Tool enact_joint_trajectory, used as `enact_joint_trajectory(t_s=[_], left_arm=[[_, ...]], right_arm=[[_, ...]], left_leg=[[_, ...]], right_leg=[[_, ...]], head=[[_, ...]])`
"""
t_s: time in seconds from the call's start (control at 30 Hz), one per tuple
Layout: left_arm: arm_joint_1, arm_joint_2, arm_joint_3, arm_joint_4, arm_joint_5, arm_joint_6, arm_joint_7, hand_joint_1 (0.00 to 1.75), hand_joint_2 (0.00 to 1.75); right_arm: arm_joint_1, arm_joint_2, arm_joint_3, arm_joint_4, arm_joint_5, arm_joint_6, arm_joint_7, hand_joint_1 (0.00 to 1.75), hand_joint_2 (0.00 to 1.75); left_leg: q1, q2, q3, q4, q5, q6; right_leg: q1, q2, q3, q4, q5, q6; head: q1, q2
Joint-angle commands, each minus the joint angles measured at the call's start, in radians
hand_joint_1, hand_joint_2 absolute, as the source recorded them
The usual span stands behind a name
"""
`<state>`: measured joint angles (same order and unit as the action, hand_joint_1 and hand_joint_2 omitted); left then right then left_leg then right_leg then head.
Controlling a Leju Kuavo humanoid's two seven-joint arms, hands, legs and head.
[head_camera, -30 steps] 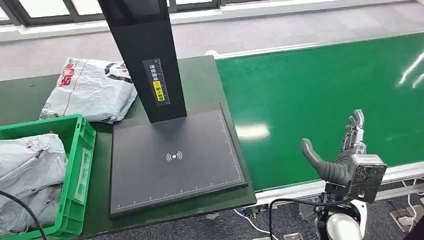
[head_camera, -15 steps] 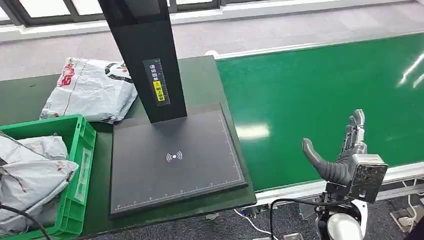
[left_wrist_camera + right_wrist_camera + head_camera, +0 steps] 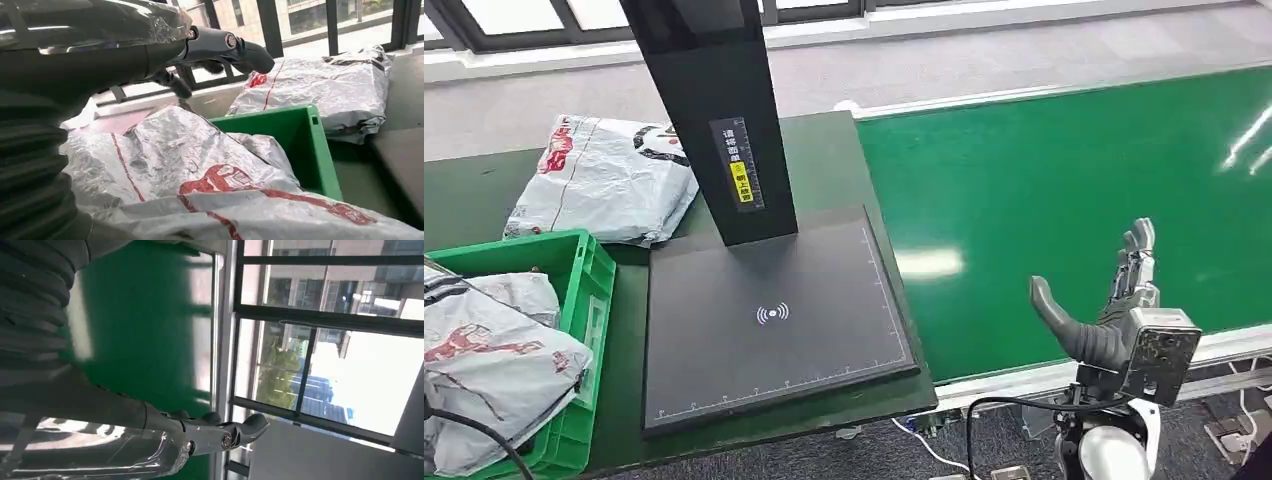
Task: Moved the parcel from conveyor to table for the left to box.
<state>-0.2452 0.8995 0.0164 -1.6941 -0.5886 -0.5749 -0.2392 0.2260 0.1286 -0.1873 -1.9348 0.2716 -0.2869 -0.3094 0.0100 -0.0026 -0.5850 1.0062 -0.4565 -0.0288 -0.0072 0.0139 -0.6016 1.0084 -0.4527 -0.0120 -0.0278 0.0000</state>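
Over green crate (image 3: 584, 300), parcel (image 3: 494, 375) tilted

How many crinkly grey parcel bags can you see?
3. One parcel lies on the table behind the green crate. One lies on top in the crate, another beneath it. More may be hidden underneath.

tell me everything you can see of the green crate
The green crate is a bright green plastic bin with straight walls, a thick rim and a slotted side. It stands upright on the dark green table, beside the black scanner pad. Crinkled grey plastic parcels with red print fill it and rise above its rim.
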Motion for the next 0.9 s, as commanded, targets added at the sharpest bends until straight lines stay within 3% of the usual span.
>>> enact_joint_trajectory(t_s=[0.03,0.47,0.63,0.73,0.77,0.9], left_arm=[[-0.068,-0.071,-0.039,0.028,0.014,-0.003,0.002,0.0,1.75],[-0.169,-0.078,-0.102,0.168,-0.105,0.072,0.049,0.0,1.75],[-0.263,-0.053,-0.099,0.275,0.173,-0.162,0.044,0.0,1.75],[-0.312,0.021,-0.141,0.32,0.344,-0.289,0.091,0.0,1.75],[-0.32,0.068,-0.167,0.314,0.379,-0.309,0.098,0.0,1.75],[-0.334,0.077,-0.17,0.326,0.4,-0.323,0.11,0.0,1.75]], right_arm=[[-0.02,-0.04,0.017,0.06,-0.015,-0.01,-0.002,0.0,1.75],[-0.006,-0.019,0.038,0.047,-0.004,-0.024,0.005,0.0,1.75],[-0.006,-0.039,0.034,0.043,-0.025,-0.033,0.024,0.0,1.75],[-0.014,-0.059,0.036,0.053,-0.045,-0.043,0.032,0.0,1.75],[-0.02,-0.067,0.04,0.059,-0.052,-0.047,0.033,0.0,1.75],[-0.022,-0.067,0.041,0.062,-0.052,-0.05,0.034,0.0,1.75]], left_leg=[[0.0,-0.002,0.003,-0.003,0.001,0.001],[0.001,-0.004,0.006,-0.007,0.002,0.002],[0.0,-0.002,0.003,-0.002,0.001,0.001],[0.001,-0.002,0.002,-0.001,0.0,0.001],[0.001,-0.002,0.003,-0.002,0.0,0.001],[0.001,0.0,0.003,-0.002,0.0,0.001]], right_leg=[[0.0,-0.003,0.004,-0.003,0.0,0.001],[0.001,-0.006,0.008,-0.007,0.001,0.001],[0.001,-0.004,0.004,-0.002,0.0,0.0],[0.001,-0.003,0.003,-0.001,0.0,0.0],[0.001,-0.003,0.004,-0.002,0.0,0.001],[0.002,-0.001,0.004,-0.003,0.0,0.001]], head=[[0.0,0.0],[0.0,0.0],[0.0,0.0],[0.0,0.0],[0.0,0.0],[0.0,0.0]])
